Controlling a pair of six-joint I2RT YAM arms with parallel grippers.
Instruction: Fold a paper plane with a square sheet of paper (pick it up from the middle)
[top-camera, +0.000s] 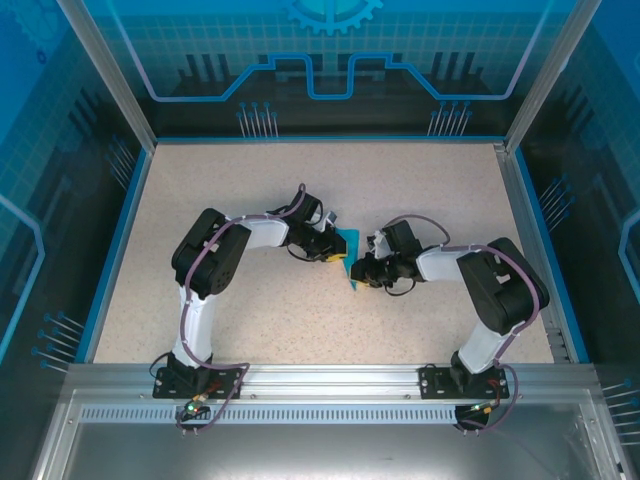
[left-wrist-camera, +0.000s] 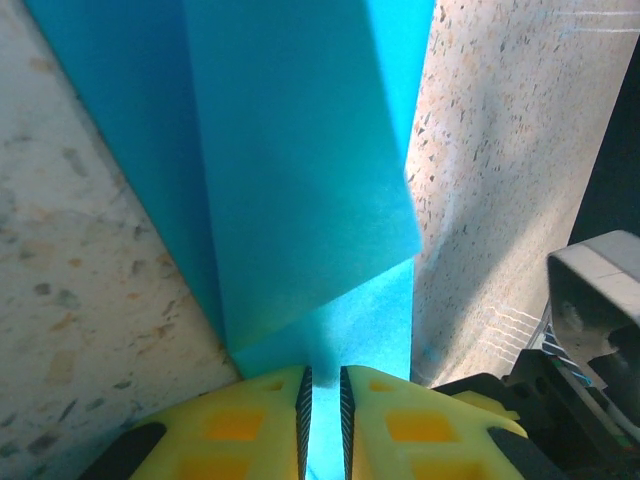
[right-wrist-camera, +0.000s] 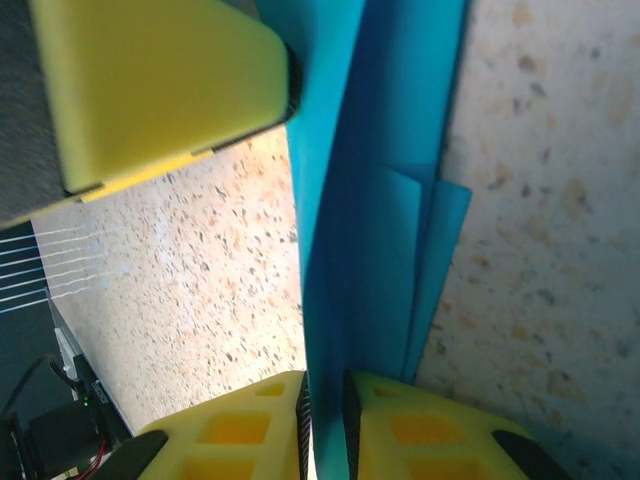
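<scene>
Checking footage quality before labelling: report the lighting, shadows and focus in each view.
Top external: evenly lit, sharp throughout, folded paper small. Left wrist: paper crisp, its flap casting a soft shadow below; left end effector slightly soft. Right wrist: paper edges sharp, table blurred right of it, sharper left.
</scene>
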